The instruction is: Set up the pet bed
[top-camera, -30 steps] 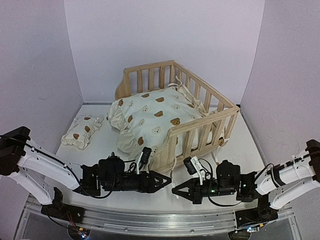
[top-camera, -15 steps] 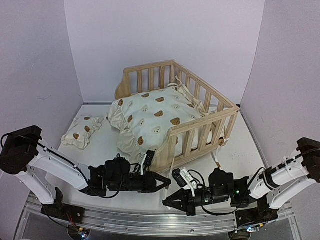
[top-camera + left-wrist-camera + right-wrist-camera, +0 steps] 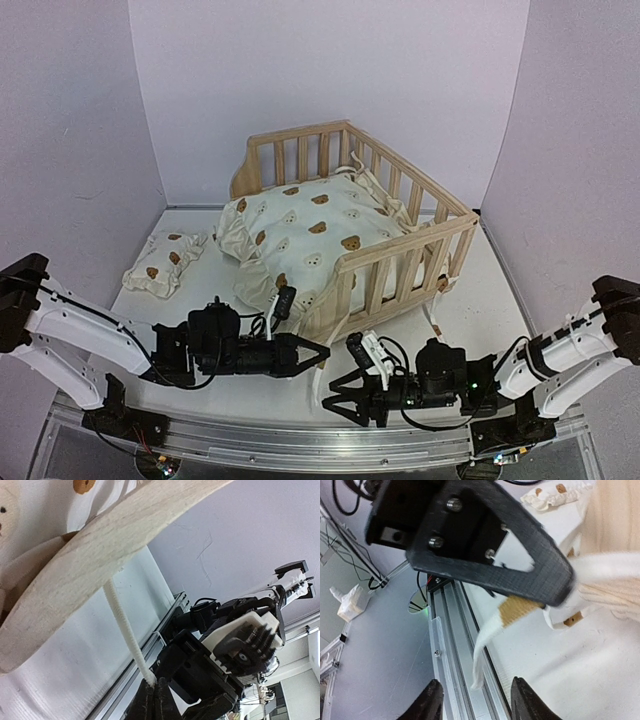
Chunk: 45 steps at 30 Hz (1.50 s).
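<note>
Lavender walls enclose a white desk where the light pine slatted frame sits centre, its cream bear-print ruffled cushion spilling out front-left near a small matching pillow. Left fingers pinch a white tie cord hanging from the frame's front corner; right fingers stand spread alongside.

pet bed frame: light pine, bare wood on every slat. cushion: cream, scattered with brown and paler bear faces. pillow, near the tabletop's left edge: the same cream with brown bears. tie: cream-white cord with a brown patch. tabletop: white. walls: pale lilac. left arm and right arm: white shells, black joints. left end effector and right end effector: black. rail along the tabletop's near edge: silver-grey.
</note>
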Each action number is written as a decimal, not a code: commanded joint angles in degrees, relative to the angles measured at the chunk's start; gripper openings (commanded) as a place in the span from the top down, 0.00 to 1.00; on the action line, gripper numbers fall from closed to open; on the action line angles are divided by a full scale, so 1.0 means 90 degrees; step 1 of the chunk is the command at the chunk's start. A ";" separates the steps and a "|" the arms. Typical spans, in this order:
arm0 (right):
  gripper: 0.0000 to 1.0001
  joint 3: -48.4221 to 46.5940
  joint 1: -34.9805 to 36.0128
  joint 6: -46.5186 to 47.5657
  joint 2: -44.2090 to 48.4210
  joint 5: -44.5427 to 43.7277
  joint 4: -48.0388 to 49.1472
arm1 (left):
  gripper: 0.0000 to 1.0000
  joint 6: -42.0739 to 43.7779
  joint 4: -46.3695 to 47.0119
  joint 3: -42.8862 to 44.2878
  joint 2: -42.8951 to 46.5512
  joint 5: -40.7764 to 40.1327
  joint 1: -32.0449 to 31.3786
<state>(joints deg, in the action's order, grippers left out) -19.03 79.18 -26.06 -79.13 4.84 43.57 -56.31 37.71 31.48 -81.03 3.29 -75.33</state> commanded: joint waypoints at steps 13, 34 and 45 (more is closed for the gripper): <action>0.33 -0.0265 0.0338 0.2717 -0.3260 -0.1942 0.4374 | 1.00 0.1282 -0.2676 0.0841 0.0965 -0.0669 0.0079; 0.29 -0.2330 0.0353 0.3623 -0.5576 -0.3188 0.4900 | 1.00 0.1482 -0.3730 0.1110 0.1256 -0.1309 0.0164; 0.53 -0.2636 0.0217 0.3496 -0.5972 -0.3187 0.4953 | 1.00 0.1516 -0.3917 0.1133 0.1337 -0.1355 0.0196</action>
<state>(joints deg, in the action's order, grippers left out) -41.52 81.58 6.17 -132.25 -22.52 84.73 -43.44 3.66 39.05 -71.20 -7.77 -73.80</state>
